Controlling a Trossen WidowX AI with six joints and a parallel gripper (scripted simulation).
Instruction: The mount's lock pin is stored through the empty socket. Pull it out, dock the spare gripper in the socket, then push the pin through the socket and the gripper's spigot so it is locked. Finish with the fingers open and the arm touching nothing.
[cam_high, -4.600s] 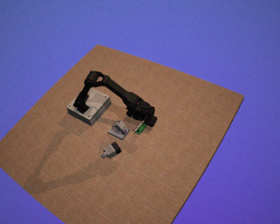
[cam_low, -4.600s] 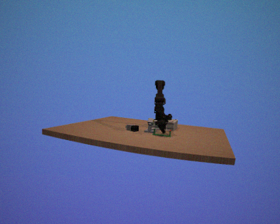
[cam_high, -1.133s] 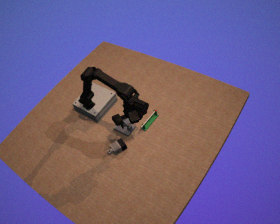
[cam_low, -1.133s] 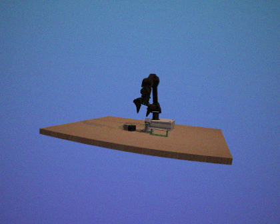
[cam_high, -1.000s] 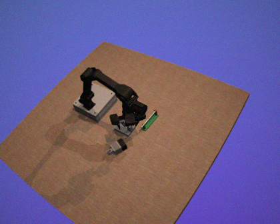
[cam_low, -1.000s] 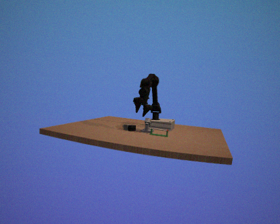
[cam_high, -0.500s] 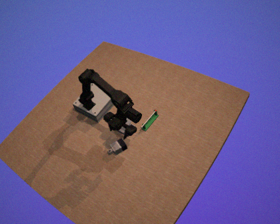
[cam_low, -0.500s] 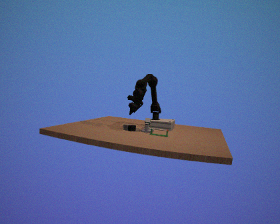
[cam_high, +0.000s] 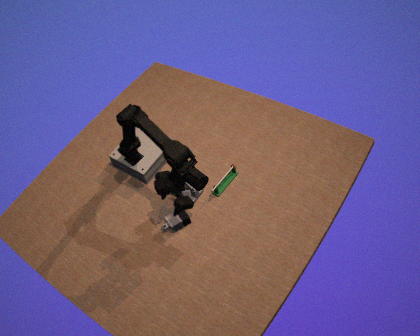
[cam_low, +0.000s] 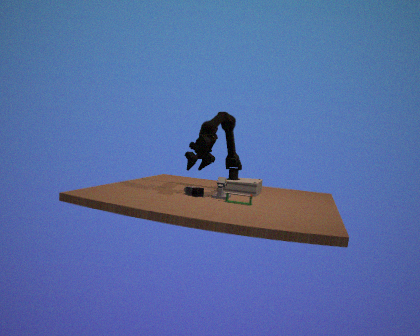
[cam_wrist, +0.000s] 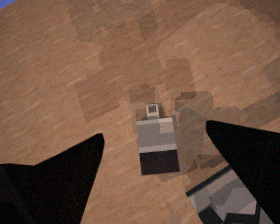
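Observation:
My gripper (cam_high: 173, 195) (cam_low: 200, 161) (cam_wrist: 154, 132) is open and empty. It hangs above the table, over the spare gripper (cam_high: 175, 221) (cam_low: 194, 191) (cam_wrist: 157, 145). The spare gripper is a grey and dark block lying flat, with its small light spigot (cam_wrist: 153, 109) pointing away from me in the wrist view. The grey mount (cam_high: 192, 192) (cam_low: 220, 190) (cam_wrist: 225, 197) with its socket stands just beside it, partly hidden by my arm. The pale lock pin (cam_high: 224, 181) (cam_low: 239, 201) with a red end lies across the top of a green stand beyond the mount, outside the socket.
The arm's grey base block (cam_high: 131, 167) (cam_low: 244, 186) stands behind the mount. The brown table (cam_high: 280, 210) (cam_low: 280, 212) (cam_wrist: 60, 75) carries nothing else, and its edges are far from the objects.

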